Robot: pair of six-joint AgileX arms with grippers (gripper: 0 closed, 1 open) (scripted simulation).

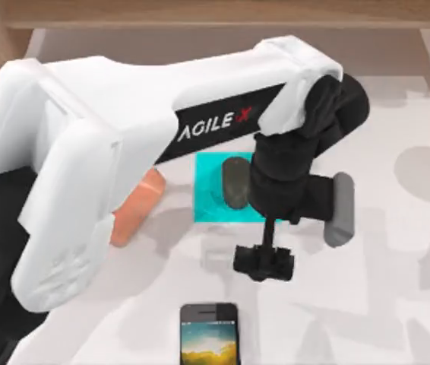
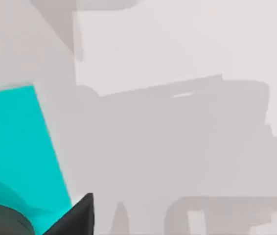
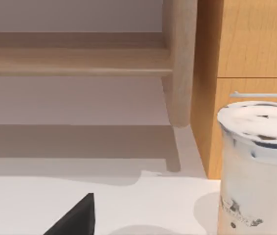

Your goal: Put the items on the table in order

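My left gripper [image 1: 264, 261] hangs over the table [image 1: 397, 304], and I cannot tell whether its fingers are spread or pressed. I judge the phone is next: come down square over its edges. The smartphone [image 1: 209, 334] lies just nearer than the gripper; the mouse [image 1: 235, 182] sits beyond it on the cyan pad [image 1: 207, 190]

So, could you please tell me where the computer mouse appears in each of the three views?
Top view: the mouse lies on the cyan pad near the middle, partly covered by the left arm.
Left wrist view: a dark grey curved shape at the bottom left corner, against the cyan pad, is probably the mouse.
Right wrist view: it is not in this picture.
Shared landmark: the cyan pad, in the top and left wrist views.
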